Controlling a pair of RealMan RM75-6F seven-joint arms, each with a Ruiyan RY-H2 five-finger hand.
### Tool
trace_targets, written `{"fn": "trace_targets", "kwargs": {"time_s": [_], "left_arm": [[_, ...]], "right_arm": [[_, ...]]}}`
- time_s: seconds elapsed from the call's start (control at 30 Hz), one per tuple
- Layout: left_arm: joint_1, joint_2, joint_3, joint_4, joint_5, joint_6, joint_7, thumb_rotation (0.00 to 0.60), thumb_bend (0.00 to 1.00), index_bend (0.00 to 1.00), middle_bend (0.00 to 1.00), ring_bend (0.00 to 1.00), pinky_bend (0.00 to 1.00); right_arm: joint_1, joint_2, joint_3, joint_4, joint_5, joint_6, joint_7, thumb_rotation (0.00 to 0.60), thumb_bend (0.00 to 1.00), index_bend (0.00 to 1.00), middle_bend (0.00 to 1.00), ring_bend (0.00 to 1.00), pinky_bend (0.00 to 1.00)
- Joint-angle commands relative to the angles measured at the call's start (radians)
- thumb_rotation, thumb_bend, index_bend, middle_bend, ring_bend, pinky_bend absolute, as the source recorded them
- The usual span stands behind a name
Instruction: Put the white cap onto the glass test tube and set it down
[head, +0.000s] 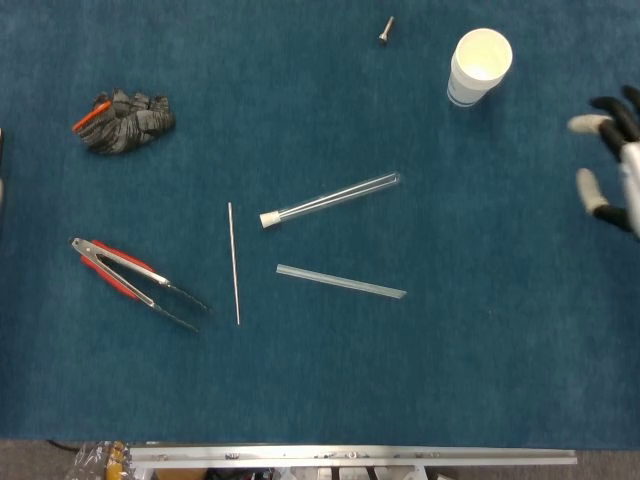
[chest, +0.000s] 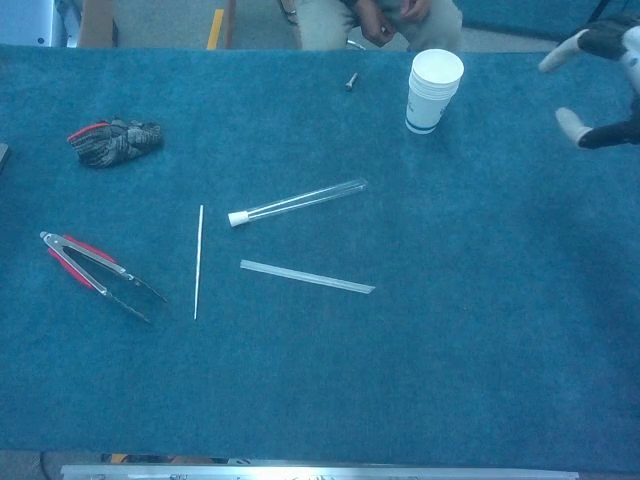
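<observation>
On the blue felt-covered bench (head: 330, 400), nearest the robot, lies a flat clear plastic strip (head: 341, 282), with a thin white rod (head: 233, 263) just to its left and a pair of red-handled metal tongs (head: 135, 283) further left again. Just beyond the strip lies the clear glass test tube (head: 338, 196), flat on the bench and free of any hand, with the small white cap (head: 268, 219) seated on its lower-left end; judged from that, the capping and setting down look done. Its long axis runs on a diagonal, cap end toward the left and nearer the robot, closed round end rising toward the right and further away. The right hand (head: 610, 160) shows only at the right edge of both views, well apart from the tube and off its round end, fingers (chest: 573, 124) spread and holding nothing; it is the only hand visible, so the nearer one if any further touch were wanted. The left hand is out of both views. Further back sit a crumpled dark glove with red trim (head: 124, 112) at left, a stack of white paper cups (head: 478, 66) at right, and a small metal screw (head: 385, 30).
</observation>
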Motion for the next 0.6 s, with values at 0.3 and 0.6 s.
{"fn": "trace_targets", "kwargs": {"time_s": [0.3,0.6], "left_arm": [[0.084,0.035,0.038,-0.008,0.048,0.072,-0.034,0.528,0.38,0.25,0.14,0.00,0.07],[0.103,0.043,0.042,-0.025,0.073,0.075,-0.041,0.529,0.38,0.25,0.15,0.00,0.07]], "right_arm": [[-0.132,0.097,-0.044,-0.024,-0.111,0.070,0.113,0.600,0.38,0.33,0.22,0.09,0.18],[-0.165,0.099,-0.031,-0.009,-0.143,0.045,0.149,0.600,0.38,0.34,0.22,0.09,0.18]]}}
